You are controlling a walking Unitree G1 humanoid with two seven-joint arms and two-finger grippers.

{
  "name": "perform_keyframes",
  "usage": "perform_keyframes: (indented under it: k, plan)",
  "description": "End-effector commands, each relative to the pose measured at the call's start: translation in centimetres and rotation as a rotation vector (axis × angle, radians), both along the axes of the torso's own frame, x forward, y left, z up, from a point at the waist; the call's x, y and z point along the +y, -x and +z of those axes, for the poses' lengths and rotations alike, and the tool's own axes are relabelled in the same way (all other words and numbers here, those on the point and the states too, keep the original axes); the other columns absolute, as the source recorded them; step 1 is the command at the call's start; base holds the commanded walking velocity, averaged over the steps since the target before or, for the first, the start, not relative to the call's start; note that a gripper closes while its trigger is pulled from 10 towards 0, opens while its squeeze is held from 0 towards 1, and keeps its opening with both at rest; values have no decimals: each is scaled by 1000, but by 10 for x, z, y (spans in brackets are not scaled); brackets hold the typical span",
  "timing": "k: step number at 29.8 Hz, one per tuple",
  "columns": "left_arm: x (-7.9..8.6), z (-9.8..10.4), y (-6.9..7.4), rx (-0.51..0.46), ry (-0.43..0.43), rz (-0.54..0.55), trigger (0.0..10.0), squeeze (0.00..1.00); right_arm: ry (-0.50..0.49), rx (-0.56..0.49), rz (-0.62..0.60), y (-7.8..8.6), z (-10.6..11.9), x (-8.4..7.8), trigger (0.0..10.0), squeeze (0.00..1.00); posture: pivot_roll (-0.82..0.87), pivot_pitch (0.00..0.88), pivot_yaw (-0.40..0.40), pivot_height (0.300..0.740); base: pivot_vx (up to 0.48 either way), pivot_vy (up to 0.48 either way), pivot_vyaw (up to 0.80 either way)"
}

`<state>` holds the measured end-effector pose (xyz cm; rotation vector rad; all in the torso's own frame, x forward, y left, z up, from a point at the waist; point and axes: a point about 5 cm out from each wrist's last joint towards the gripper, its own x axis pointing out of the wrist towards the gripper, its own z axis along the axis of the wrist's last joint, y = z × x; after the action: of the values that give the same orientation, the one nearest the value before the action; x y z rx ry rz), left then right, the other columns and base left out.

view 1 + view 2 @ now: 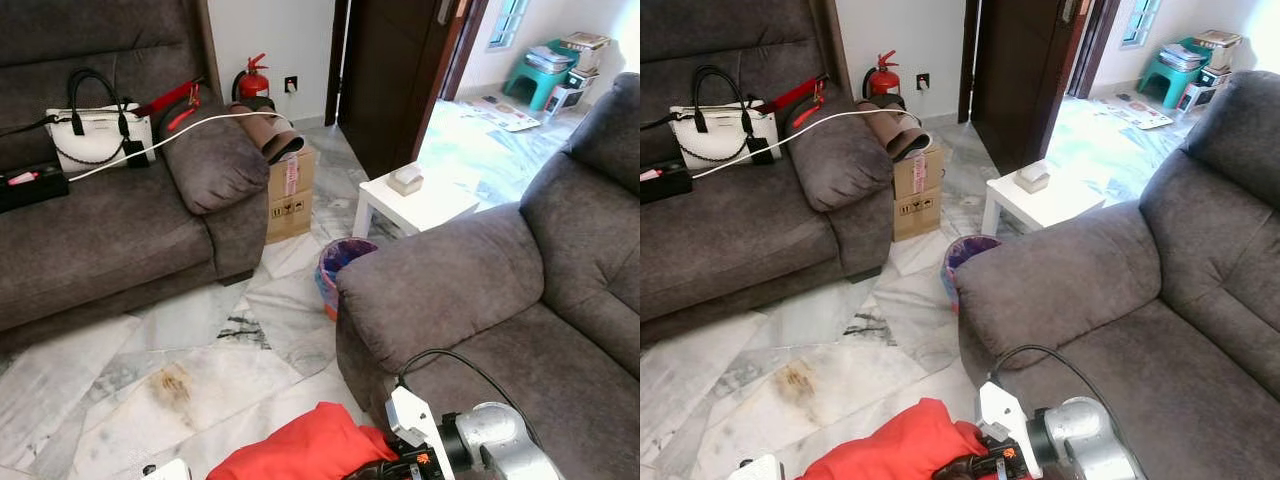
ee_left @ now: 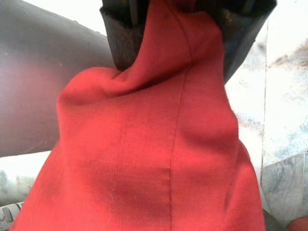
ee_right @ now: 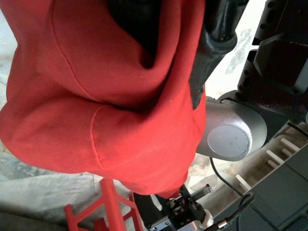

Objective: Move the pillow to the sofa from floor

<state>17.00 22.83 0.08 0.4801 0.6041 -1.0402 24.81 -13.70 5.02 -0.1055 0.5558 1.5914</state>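
While both claws grip it, the pillow is off the marble floor and in carry.
Step in hand: transport; the red pillow (image 1: 300, 448) hangs at the bottom edge of the head views, just beside the near sofa (image 1: 500, 300), not yet on it.
Left claw (image 2: 168, 29): clamped on a gathered fold of the red fabric, one black finger on each side of the bunch, as the left wrist view shows.
Right claw (image 3: 192, 53): closed on another pinch of the cover; a black finger (image 3: 214, 48) presses into the cloth, and the silver wrist shows at the lower right of the head views.
Pillow's lie: slack and drooping from the two pinches; a seam runs down its face in the left wrist view. Its long axis seems to run across the robot's front, from one claw to the other, though much of it is cut off by the frame.
Next move: by my reading, turn right toward the near sofa, raise the pillow over the seat cushion, and let go with both claws together.
Other sofa (image 1: 110, 230): well apart across the floor, carrying a white handbag (image 1: 95, 135).
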Motion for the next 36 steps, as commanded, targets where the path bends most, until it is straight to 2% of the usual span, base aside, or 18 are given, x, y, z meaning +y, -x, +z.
perform_keyframes:
  k: [1,11,17,18,19,20,21,22,23,24,25,27,30,33,36]
  plan:
    - [-9,1,3,5,20,-47,0,0,-80,-37,24,-2,8,12,10000,0,219,90,-66,740,0,0,0]
    - [-12,0,9,8,19,-59,0,0,-89,-12,8,4,3,13,10000,0,223,83,-65,740,0,0,0]
    - [-14,6,3,-27,57,-12,0,0,-99,-23,-54,1,1,10,10000,0,222,80,-63,740,0,0,0]
    - [-13,11,-4,-81,67,42,0,0,-114,-31,-91,-2,1,9,10000,0,223,79,-64,740,0,0,0]
    - [-13,11,-4,-81,67,42,0,0,-114,-31,-91,-2,1,9,10000,0,223,79,-64,740,0,0,0]
    - [-11,15,-13,-168,52,102,0,0,-121,-36,-113,-2,0,9,10000,0,225,79,-64,740,0,0,0]
    - [-9,23,-29,-290,54,241,353,0,-127,-50,-178,-5,-3,9,10000,0,230,78,-67,740,0,0,0]
    - [-8,26,-34,-321,66,306,353,0,-127,-58,-212,-6,-4,9,10000,0,230,78,-67,740,0,0,0]
    - [-7,30,-40,-370,66,360,10000,0,-130,-77,-274,-9,-6,8,10000,0,230,79,-67,740,0,0,0]
    - [-7,35,-44,-404,78,405,10000,0,-128,-102,-345,-13,-8,7,10000,0,231,79,-67,740,0,0,0]
    - [-10,45,-50,-476,110,467,10000,0,-107,-102,-487,-18,-15,3,10000,0,231,80,-68,740,0,0,0]
    - [-11,56,-56,-561,145,578,10000,0,-64,-138,-598,-20,-23,-1,10000,0,231,83,-68,740,0,0,0]
    - [-13,69,-63,-647,209,723,10000,0,-59,-107,-720,-18,-31,-6,10000,0,237,96,-70,740,0,0,0]
    - [-15,67,-69,-654,242,827,10000,0,-93,-122,-878,-22,-32,-11,10000,0,239,103,-72,740,0,0,0]
    - [-17,65,-71,-651,243,846,10000,0,-63,-143,-918,-23,-34,-12,10000,0,235,106,-78,740,0,0,0]
